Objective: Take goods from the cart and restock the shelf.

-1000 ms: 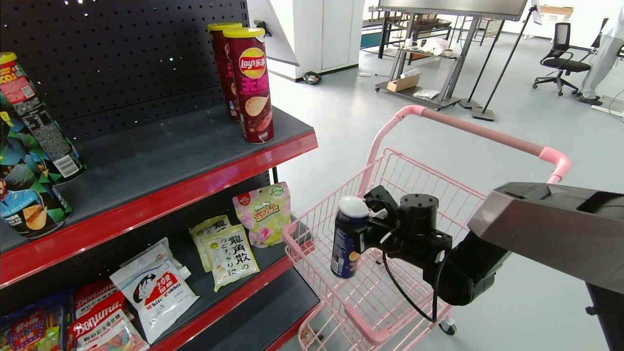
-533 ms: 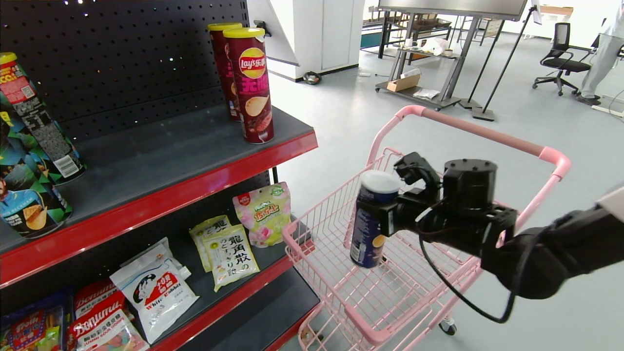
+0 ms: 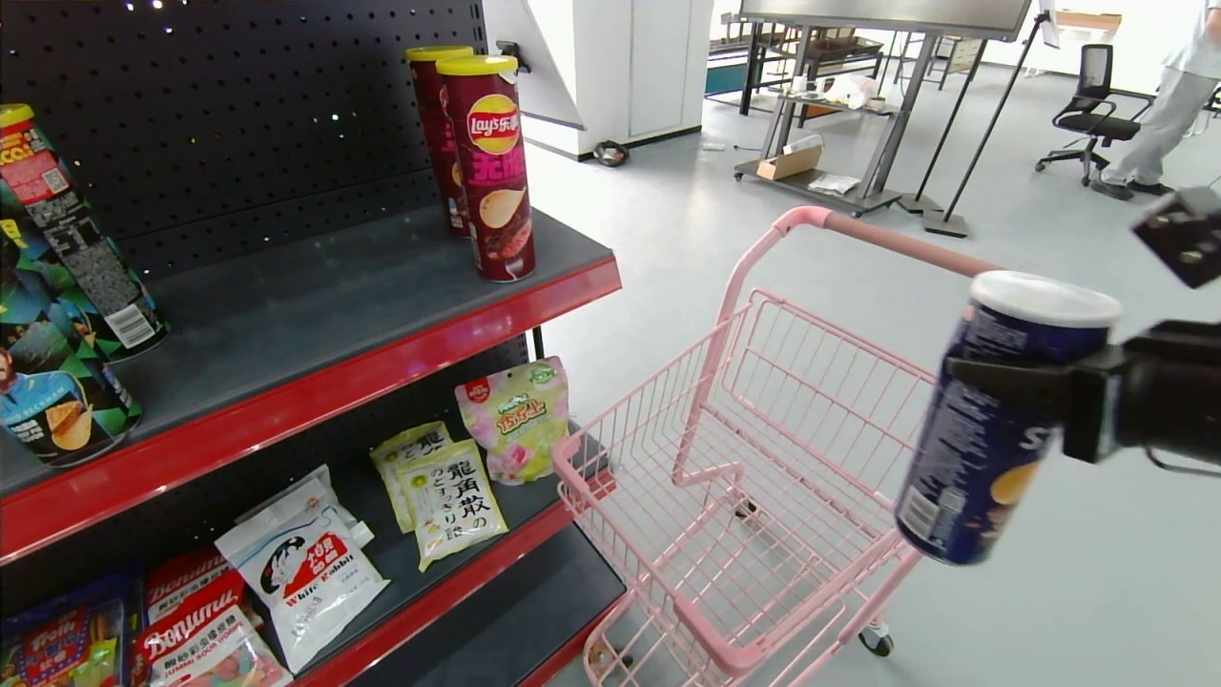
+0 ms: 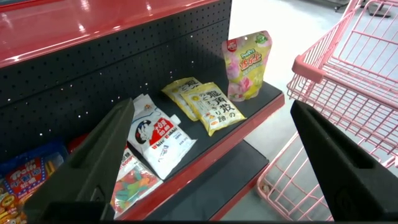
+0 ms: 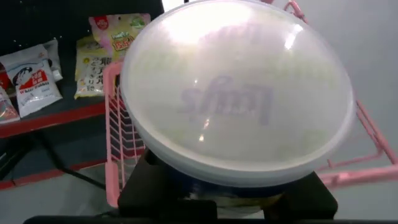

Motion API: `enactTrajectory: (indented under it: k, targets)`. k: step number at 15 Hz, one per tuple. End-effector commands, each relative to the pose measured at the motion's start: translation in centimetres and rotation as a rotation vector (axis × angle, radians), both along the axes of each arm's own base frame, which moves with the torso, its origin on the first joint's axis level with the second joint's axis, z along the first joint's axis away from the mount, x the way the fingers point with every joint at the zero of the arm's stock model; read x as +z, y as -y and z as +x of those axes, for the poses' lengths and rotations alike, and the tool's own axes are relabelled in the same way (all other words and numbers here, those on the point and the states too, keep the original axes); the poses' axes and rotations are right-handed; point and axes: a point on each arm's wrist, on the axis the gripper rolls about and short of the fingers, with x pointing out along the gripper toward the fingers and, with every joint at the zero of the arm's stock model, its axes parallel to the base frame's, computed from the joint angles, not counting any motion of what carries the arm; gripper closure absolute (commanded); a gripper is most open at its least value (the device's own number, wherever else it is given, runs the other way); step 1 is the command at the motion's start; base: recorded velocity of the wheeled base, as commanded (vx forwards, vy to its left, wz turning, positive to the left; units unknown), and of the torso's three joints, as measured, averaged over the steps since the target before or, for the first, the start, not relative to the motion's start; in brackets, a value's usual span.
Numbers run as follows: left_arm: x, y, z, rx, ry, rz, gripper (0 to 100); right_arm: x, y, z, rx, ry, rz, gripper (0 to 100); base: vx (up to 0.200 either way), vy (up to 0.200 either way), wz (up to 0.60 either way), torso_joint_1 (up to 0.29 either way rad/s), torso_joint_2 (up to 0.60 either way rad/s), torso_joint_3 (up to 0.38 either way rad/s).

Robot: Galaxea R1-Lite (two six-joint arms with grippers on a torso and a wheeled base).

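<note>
Can (image 3: 983,458) held near the cart (image 3: 610,477).
We see the right gripper (image 3: 1025,386) closed on the upright can; the left gripper (image 4: 211,109) is wide open, empty.

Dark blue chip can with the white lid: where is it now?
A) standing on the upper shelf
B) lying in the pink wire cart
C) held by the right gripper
C: the right gripper clamps the dark blue chip can in mid-air by the pink wire cart.
</note>
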Motion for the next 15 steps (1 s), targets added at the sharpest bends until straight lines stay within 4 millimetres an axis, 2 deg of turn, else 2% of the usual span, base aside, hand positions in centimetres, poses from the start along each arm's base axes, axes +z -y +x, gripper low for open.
enactTrajectory:
  k: [1, 3, 6, 9, 15]
  targets:
    - [0.0, 0.0, 0.0, -0.001, -0.001, 0.0, 0, 0.3, 3.5, -7.4, -0.119, 0.066, 0.012, 100, 0.0, 0.0, 0.0, 0.0, 0.0, 0.0]
    - [0.0, 0.0, 0.0, 0.001, -0.001, 0.0, 0, -0.9, 4.3, -9.2, -0.176, 0.079, 0.01, 100, 0.0, 0.0, 0.0, 0.0, 0.0, 0.0]
    - [0.0, 0.0, 0.0, 0.001, -0.003, -0.002, 0, -2.4, 4.8, -10.6, -0.225, 0.082, 0.006, 100, 0.0, 0.0, 0.0, 0.0, 0.0, 0.0]
    - [0.0, 0.0, 0.0, 0.001, -0.003, -0.002, 0, -3.0, 4.9, -10.8, -0.241, 0.072, 0.002, 100, 0.0, 0.0, 0.0, 0.065, -0.19, -0.117]
    - [0.0, 0.0, 0.0, 0.001, -0.003, -0.002, 0, -3.0, 4.9, -10.3, -0.236, 0.062, -0.021, 100, 0.0, 0.0, 0.0, 0.212, -0.55, -0.343]
